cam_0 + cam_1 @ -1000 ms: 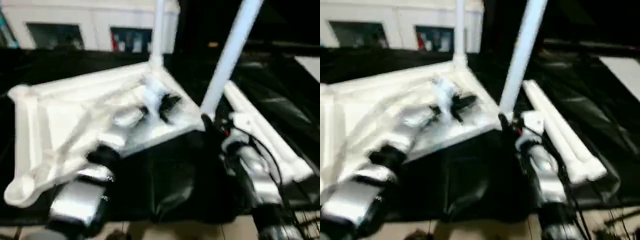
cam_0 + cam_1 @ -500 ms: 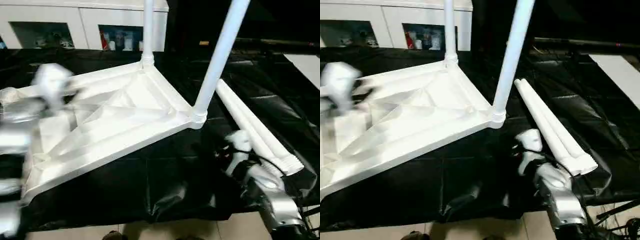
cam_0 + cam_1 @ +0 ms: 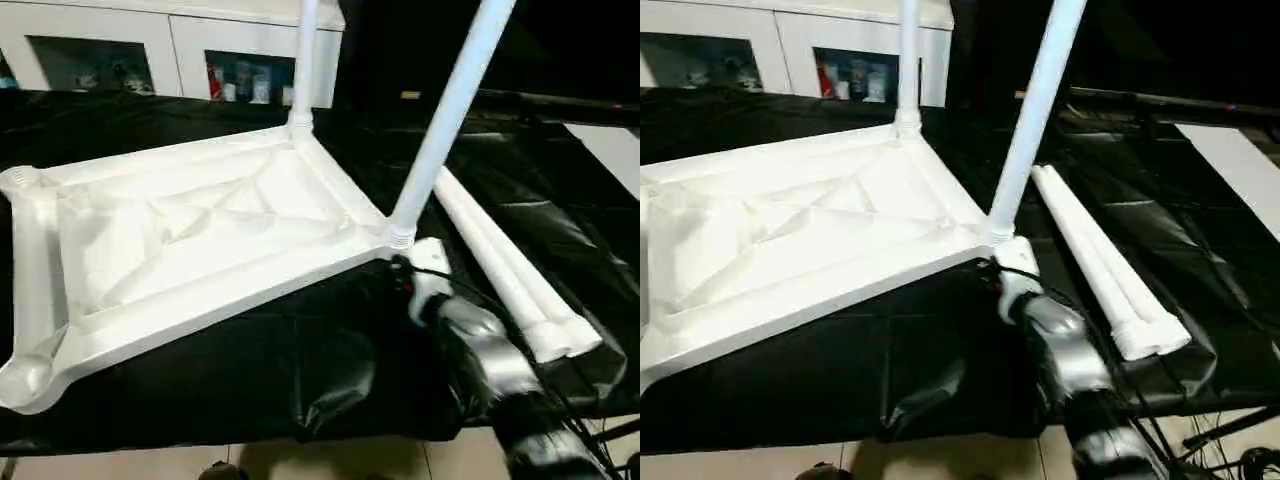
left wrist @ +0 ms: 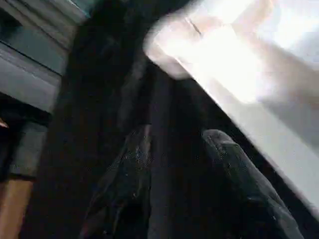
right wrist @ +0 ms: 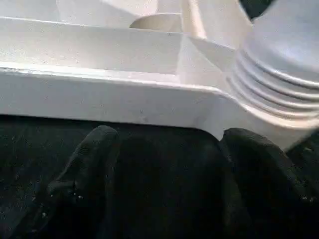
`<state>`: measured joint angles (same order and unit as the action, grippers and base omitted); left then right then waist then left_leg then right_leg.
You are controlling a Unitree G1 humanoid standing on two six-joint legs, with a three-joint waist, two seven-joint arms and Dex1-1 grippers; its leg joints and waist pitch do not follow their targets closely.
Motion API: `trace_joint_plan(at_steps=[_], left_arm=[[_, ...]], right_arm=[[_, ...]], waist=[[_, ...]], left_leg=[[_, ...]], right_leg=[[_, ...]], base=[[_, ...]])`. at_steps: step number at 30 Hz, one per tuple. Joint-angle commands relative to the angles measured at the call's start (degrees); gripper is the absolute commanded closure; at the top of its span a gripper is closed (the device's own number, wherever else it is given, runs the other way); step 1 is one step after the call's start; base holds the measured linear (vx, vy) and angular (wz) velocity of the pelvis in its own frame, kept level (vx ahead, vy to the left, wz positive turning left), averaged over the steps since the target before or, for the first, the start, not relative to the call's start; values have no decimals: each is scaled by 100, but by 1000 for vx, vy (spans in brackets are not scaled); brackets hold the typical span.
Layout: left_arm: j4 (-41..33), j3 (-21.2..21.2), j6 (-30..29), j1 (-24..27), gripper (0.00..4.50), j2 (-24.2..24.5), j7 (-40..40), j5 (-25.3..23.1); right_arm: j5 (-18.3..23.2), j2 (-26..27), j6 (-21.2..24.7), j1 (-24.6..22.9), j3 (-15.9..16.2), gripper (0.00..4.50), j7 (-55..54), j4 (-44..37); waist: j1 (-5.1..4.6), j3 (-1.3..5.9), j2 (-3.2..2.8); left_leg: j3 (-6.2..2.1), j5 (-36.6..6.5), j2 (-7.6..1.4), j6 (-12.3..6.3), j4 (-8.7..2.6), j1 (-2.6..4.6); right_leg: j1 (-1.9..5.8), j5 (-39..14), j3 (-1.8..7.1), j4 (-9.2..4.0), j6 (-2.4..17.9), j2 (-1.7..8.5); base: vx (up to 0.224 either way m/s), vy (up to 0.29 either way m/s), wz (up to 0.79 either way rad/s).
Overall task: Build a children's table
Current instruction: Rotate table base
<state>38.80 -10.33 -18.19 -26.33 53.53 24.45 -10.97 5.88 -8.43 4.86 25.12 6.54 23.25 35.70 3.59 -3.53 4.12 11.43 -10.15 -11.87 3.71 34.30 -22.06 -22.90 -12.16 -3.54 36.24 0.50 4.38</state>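
The right wrist view is showing the right gripper (image 5: 164,164) with fingers spread, empty, just beside the ribbed socket corner; the left gripper (image 4: 179,169) is hanging part-open beside another corner. The white plastic square table top (image 3: 200,240) is lying underside-up on the black sheet (image 3: 300,360), two white tube legs (image 3: 450,110) standing in its right-hand corners, two spare legs (image 3: 500,270) lying near the sheet's right edge

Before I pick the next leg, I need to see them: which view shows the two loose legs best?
The left eye view: both loose legs lie side by side, whole. The right eye view shows them too. Neither wrist view helps.
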Motion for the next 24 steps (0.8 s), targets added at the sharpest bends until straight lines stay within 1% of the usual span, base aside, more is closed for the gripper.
trace_joint_plan(at_steps=[1, 2, 3, 5, 7, 8, 9, 10, 11, 12, 13, 15, 16, 17, 18, 19, 20, 21, 23, 24], left_arm=[[59, 198, -121, 66, 276, -31, 296, 5], [74, 298, -173, 105, 276, -51, 464, 2], [81, 373, -189, 141, 276, -74, 607, 16], [62, 416, -195, 188, 276, -120, 732, 71], [-119, 526, -332, 295, 276, -110, 991, 119], [-250, 580, -426, 375, 276, -86, 1141, 147], [-463, 638, -577, 496, 276, -29, 1332, 187], [-555, 659, -642, 548, 276, -3, 1416, 202], [-740, 697, -778, 643, 276, 67, 1576, 231], [-813, 712, -831, 680, 276, 96, 1642, 242], [-980, 734, -956, 756, 276, 151, 1817, 305], [-1298, 815, -1025, 936, 276, 289, 2216, 431], [-1564, 882, -1125, 1093, 276, 417, 2552, 542], [-1775, 943, -990, 1255, 276, 531, 2838, 622], [-1967, 960, -1008, 1392, 276, 602, 3082, 754], [-2112, 970, -1046, 1495, 276, 647, 3249, 858], [-2340, 972, -886, 1651, 276, 682, 3483, 993], [-2524, 960, -903, 1736, 276, 669, 3625, 1127], [-2889, 941, -744, 1856, 276, 547, 3891, 1427], [-2889, 941, -744, 1856, 276, 547, 3891, 1427]], right_arm=[[-106, 12, -4, 124, -23, 90, -91, 277], [-152, 48, -44, 211, -28, 90, -115, 432], [-216, 79, -112, 299, -33, 90, -145, 590], [-272, 119, -193, 436, -39, 90, -182, 822], [-287, 156, -270, 603, -41, 90, -205, 1101], [-284, 173, -299, 673, -46, 90, -197, 1224], [-277, 191, -331, 757, -54, 90, -180, 1381], [-271, 198, -353, 800, -56, 90, -174, 1467], [-279, 209, -413, 883, -43, 90, -142, 1617], [-284, 213, -441, 919, -37, 90, -128, 1681], [-296, 223, -494, 985, -26, 90, -106, 1789], [-279, 249, -583, 1083, -31, 90, -15, 1917], [-281, 275, -640, 1169, -57, 90, 48, 2031], [-306, 284, -691, 1222, -61, 90, 84, 2100], [-319, 295, -734, 1269, -70, 90, 118, 2154], [-323, 302, -759, 1300, -80, 90, 141, 2187], [-321, 313, -800, 1362, -93, 90, 149, 2274], [-313, 323, -852, 1407, -102, 90, 180, 2337], [-291, 348, -974, 1487, -104, 90, 295, 2459], [-291, 348, -974, 1487, -104, 90, 295, 2459]], waist=[[1, 384, -220], [-2, 389, -251], [-6, 391, -249], [-7, 396, -247], [-8, 384, -244], [-15, 389, -248], [-13, 381, -248], [-12, 380, -253], [-10, 381, -248], [-26, 368, -245], [-16, 378, -252], [-22, 361, -239], [-26, 361, -244], [-33, 362, -238], [-43, 354, -234], [-42, 355, -232], [-43, 351, -236], [-43, 343, -246], [-35, 339, -237], [-32, 347, -240]], left_leg=[[-109, -1199, -183, 332, -467, 228], [-112, -1158, -180, 347, -467, 223], [-108, -1158, -182, 355, -465, 230], [-102, -1174, -172, 379, -461, 225], [-102, -1285, -173, 372, -466, 235], [-112, -1333, -189, 385, -471, 227], [-110, -1354, -188, 379, -474, 228], [-108, -1399, -199, 394, -470, 240], [-107, -1427, -199, 395, -474, 242], [-107, -1448, -192, 389, -482, 225], [-106, -1468, -196, 400, -473, 241], [-114, -1508, -192, 371, -484, 221], [-117, -1577, -198, 378, -485, 236], [-134, -1592, -211, 363, -492, 216], [-120, -1599, -204, 356, -498, 216], [-118, -1566, -203, 357, -490, 222], [-111, -1568, -206, 353, -490, 229], [-97, -1631, -195, 368, -492, 246], [-102, -1669, -200, 382, -495, 235], [-99, -1679, -202, 385, -492, 244]], right_leg=[[170, -273, 295, -349, 1212, 367], [175, -153, 291, -333, 1239, 361], [165, -125, 288, -337, 1251, 363], [181, -60, 289, -324, 1316, 362], [181, -167, 293, -342, 1316, 365], [188, -237, 296, -338, 1333, 389], [184, -282, 296, -350, 1327, 379], [169, -336, 302, -349, 1343, 394], [164, -372, 298, -349, 1358, 383], [170, -414, 300, -355, 1350, 371], [164, -450, 303, -355, 1352, 386], [170, -546, 304, -368, 1337, 377], [159, -633, 304, -374, 1325, 381], [166, -691, 303, -376, 1341, 397], [160, -713, 302, -379, 1332, 373], [156, -660, 310, -371, 1346, 379], [146, -634, 311, -372, 1373, 376], [125, -701, 306, -376, 1368, 350], [139, -777, 314, -382, 1361, 369], [136, -776, 314, -383, 1360, 370]], base=[[0, 0, 0], [0, 0, 0], [0, 0, 0], [0, 0, 0], [0, 0, 0], [0, 0, 0], [0, 0, 0], [0, 0, 0], [0, 0, 0], [0, 0, 0], [0, 0, 0], [0, 0, 0], [0, 0, 0], [0, 0, 0], [0, 0, 0], [0, 0, 0], [0, 0, 0], [0, 0, 0], [0, 0, 0], [0, 0, 0]])
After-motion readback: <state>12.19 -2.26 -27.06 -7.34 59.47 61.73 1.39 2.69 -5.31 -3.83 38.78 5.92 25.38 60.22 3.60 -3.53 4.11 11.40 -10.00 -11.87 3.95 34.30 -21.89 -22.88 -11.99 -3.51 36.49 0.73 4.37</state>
